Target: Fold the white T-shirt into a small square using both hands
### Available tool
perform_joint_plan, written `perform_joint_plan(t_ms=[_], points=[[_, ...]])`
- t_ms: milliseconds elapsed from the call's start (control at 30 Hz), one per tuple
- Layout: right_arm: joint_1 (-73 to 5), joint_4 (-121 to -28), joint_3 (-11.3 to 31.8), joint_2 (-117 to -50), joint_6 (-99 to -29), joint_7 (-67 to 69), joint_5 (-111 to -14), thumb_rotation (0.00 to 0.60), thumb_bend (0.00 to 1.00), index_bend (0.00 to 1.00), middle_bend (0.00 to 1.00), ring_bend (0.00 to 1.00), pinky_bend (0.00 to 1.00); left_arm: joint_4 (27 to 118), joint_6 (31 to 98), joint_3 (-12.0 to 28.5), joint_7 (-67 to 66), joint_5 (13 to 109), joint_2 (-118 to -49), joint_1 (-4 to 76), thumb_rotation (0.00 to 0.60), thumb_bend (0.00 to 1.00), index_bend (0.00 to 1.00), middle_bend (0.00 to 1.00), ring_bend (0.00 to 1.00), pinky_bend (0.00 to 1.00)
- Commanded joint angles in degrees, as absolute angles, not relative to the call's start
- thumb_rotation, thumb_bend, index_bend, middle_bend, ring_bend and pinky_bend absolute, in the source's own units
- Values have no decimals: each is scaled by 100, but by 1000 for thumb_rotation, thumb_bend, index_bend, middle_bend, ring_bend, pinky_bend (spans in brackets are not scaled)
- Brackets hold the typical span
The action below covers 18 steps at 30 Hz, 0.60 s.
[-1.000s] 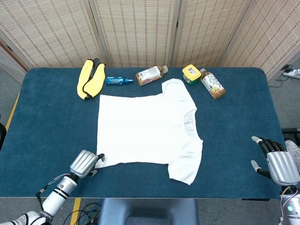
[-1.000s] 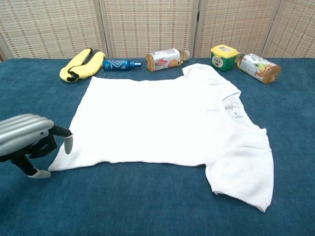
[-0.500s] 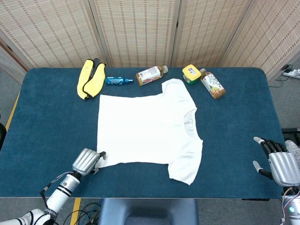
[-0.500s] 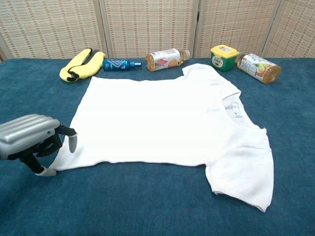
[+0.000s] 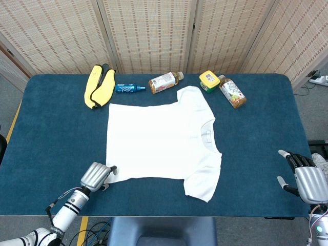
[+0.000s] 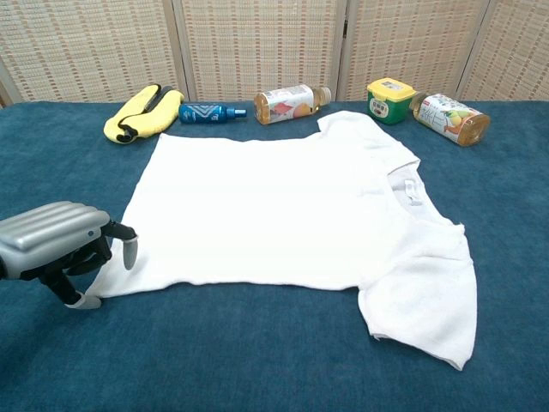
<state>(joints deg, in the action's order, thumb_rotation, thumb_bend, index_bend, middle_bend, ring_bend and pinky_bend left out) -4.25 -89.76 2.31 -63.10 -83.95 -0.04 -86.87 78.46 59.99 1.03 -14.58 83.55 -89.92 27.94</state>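
The blue worktop [image 5: 46,133] carries the white T-shirt [image 5: 159,141], spread flat at its centre. The left hand [image 6: 53,245] sits at the shirt's near-left hem corner, fingers [image 6: 129,253] apart around the edge, grasping nothing yet. The right hand [image 5: 306,180] rests released, fingers spread, well apart from the shirt.

White T-shirt [image 5: 159,141], flat, unfolded, mid-table
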Motion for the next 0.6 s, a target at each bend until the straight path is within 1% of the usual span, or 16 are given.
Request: perform_joint_plan(t_ms=[33, 233, 400, 600], points=[[-424, -8971, 234, -6311, -8394, 1, -8682, 600, 306, 139, 227, 262, 255, 7813, 6007, 117, -1438, 8332, -9017, 2806, 600, 169, 502, 920, 842, 960], [-418, -8961, 236, -6317, -8391, 11, -8672, 600, 306, 139, 228, 263, 255, 7778, 6031, 127, -1346, 8309, -9022, 2824, 600, 173, 508, 920, 844, 961], [-414, -8961, 240, -6321, -8396, 7, -8671, 600, 306, 139, 230, 267, 255, 7790, 6068, 124, -1303, 8311, -9000, 2828, 600, 212, 510, 920, 844, 961], [-415, -8961, 245, -6323, -8401, 4, -8678, 600, 306, 139, 232, 270, 255, 7758, 6077, 120, -1283, 8287, -9019, 2838, 600, 235, 511, 920, 844, 961]])
